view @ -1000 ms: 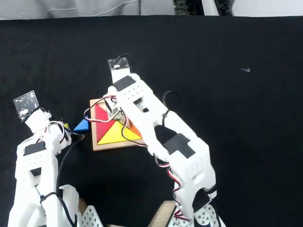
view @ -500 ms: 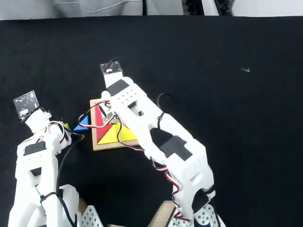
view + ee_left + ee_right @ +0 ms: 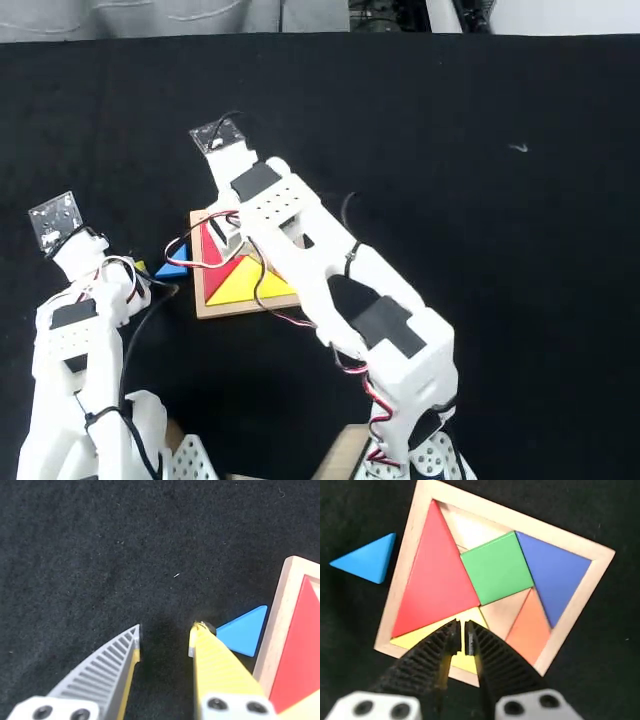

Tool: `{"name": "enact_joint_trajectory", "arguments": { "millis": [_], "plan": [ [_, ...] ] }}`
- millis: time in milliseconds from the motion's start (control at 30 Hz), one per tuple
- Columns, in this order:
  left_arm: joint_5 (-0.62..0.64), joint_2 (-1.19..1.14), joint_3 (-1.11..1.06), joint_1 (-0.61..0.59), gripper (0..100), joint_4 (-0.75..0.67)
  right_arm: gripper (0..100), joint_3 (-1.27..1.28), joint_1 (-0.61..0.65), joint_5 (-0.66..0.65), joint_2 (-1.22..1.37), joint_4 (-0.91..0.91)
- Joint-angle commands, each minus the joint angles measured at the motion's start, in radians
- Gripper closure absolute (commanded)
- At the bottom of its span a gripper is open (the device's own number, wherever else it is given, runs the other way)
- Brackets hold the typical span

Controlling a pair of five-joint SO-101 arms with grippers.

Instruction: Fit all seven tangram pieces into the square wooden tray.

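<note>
Blue triangle (image 3: 242, 632) beside tray (image 3: 277, 615), prob. light, stiff, slick: pinch across edges; left gripper (image 3: 167, 632) spread, right gripper (image 3: 460, 627) pressed together, empty.

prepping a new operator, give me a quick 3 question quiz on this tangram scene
1. True or false: the light blue triangle lies inside the wooden tray.
2. The square piece in the tray is: A green, B red, C orange.
3. Fill in: the left gripper stands ___ beside the light blue triangle.
Key: 1 false; 2 A; 3 open.
</note>
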State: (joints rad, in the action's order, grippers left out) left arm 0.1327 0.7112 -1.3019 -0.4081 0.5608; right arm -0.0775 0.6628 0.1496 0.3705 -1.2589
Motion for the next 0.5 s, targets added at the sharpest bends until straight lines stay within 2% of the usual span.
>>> {"name": "enact_joint_trajectory", "arguments": {
  "millis": [0, 67, 167, 300, 400, 467],
  "plan": [
    [-0.086, 0.009, 0.065, 0.027, 83, 0.005, 98.8, 0.019, -0.043, -0.026, -0.068, 0.02],
    [-0.16, 0.008, 0.159, 0.044, 83, 0.101, 98.8, 0.053, -0.048, -0.026, -0.079, 0.028],
    [-0.176, 0.006, 0.326, 0.081, 83, 0.282, 98.8, 0.105, -0.052, -0.028, -0.111, 0.037],
    [-0.273, -0.035, 0.486, 0.159, 78, 0.477, 98.8, 0.186, -0.126, -0.032, -0.208, 0.051],
    [-0.462, -0.123, 0.512, 0.22, 73, 0.497, 98.8, 0.269, -0.219, -0.107, -0.292, 0.133],
    [-0.611, -0.186, 0.526, 0.213, 73, 0.462, 98.8, 0.328, -0.31, -0.143, -0.352, 0.198]
  ]
}}
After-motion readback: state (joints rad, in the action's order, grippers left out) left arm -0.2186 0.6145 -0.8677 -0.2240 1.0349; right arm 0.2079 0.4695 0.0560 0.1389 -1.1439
